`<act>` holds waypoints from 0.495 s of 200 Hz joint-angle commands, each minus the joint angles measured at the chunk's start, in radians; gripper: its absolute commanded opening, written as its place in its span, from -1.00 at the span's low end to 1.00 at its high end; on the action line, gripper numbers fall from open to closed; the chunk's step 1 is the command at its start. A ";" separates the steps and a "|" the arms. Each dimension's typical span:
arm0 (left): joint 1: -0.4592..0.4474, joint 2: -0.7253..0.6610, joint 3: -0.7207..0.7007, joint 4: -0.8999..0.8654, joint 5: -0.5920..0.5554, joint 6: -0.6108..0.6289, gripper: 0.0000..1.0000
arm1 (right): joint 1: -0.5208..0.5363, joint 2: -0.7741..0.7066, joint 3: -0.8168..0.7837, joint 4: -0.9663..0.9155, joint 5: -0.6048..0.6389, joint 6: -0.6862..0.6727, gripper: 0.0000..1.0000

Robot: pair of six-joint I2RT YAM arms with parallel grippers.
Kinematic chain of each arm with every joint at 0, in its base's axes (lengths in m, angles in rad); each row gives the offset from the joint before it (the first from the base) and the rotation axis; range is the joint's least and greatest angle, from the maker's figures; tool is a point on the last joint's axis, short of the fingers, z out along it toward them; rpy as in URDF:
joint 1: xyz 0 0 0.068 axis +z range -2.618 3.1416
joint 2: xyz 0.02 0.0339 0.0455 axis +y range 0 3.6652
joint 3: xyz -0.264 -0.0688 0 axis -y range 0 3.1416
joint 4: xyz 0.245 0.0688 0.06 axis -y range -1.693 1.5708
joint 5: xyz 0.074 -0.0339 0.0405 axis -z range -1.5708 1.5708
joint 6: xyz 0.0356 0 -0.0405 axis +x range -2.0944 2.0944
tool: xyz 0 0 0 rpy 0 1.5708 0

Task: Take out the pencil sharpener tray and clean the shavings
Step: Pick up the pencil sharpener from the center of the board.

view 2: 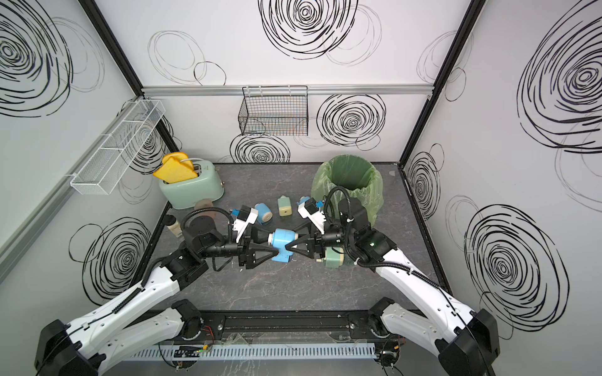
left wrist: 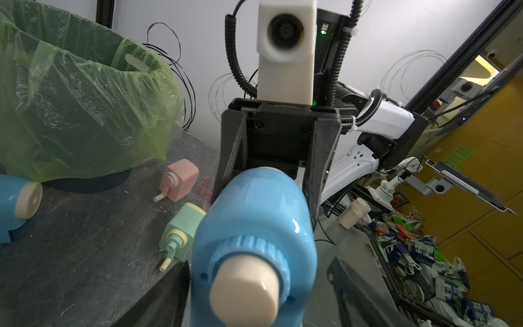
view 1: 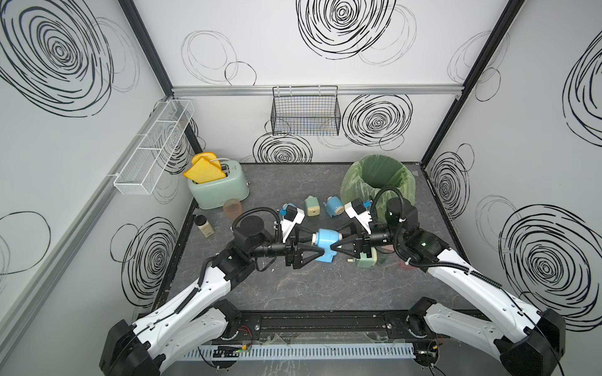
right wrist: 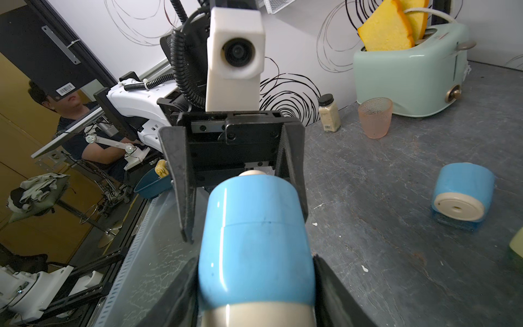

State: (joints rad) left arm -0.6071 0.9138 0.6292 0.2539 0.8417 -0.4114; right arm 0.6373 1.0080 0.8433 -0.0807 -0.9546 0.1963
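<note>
I have the sharpener (view 1: pixel 326 242) mid-frame in both top views, lifted off the worktop (view 1: pixel 293 293) and lying end to end between my two arms. The right gripper (view 1: pixel 335 241) is clamped on its frame-right end, and that grip carries it. The left gripper (view 1: pixel 317 246) straddles the cream-knob end. The left wrist view shows a gap beside one finger (left wrist: pixel 356 294), so it does not grip yet.

My read on the opposed grippers: one arm anchors the body, the other will pull. The tray looks not out, and I cannot tell which part it is.

The bin (view 1: pixel 353 187) stands open at the worktop's upper right, close to the right arm, handy for dumping shavings. Spare sharpeners (view 1: pixel 313 206) lie loose just above the grippers in frame, so I'd mind them.
</note>
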 commanded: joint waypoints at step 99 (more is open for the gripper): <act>0.044 0.003 0.011 0.127 0.033 -0.042 -0.37 | -0.006 -0.059 -0.060 0.152 0.006 0.022 0.43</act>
State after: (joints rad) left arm -0.6025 0.9367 0.6304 0.2962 0.8543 -0.4267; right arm 0.6304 0.9901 0.8246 -0.0185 -0.9565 0.2600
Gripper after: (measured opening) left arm 0.596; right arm 0.663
